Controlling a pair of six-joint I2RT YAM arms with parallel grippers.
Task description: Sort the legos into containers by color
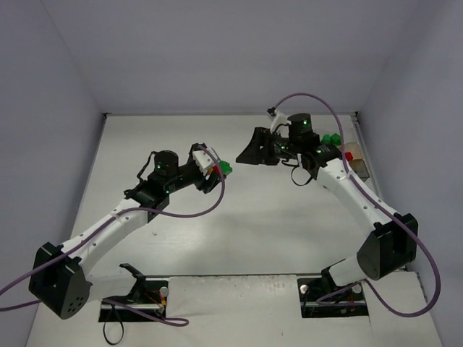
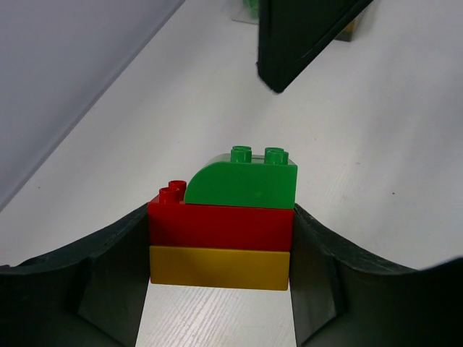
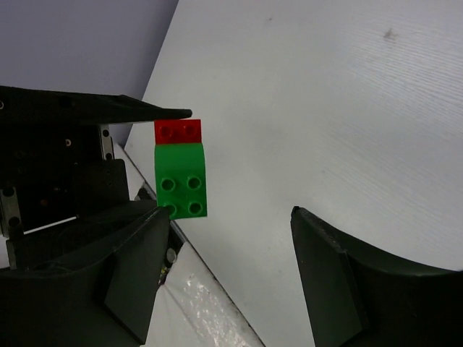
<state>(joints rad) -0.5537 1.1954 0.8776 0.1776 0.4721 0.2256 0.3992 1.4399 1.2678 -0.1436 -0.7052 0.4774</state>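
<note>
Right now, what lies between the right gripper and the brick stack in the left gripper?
Nothing: in the top external view only bare table shows between the open right gripper and the green-red-yellow stack clamped in the left gripper.

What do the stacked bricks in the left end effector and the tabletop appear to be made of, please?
The brick stack looks like moulded hard plastic, smooth and slightly glossy: solid green, red and yellow, crisp edges, soft highlights on the studs. The tabletop seems white matte laminate or painted board, showing faint wood-grain lines.
</note>
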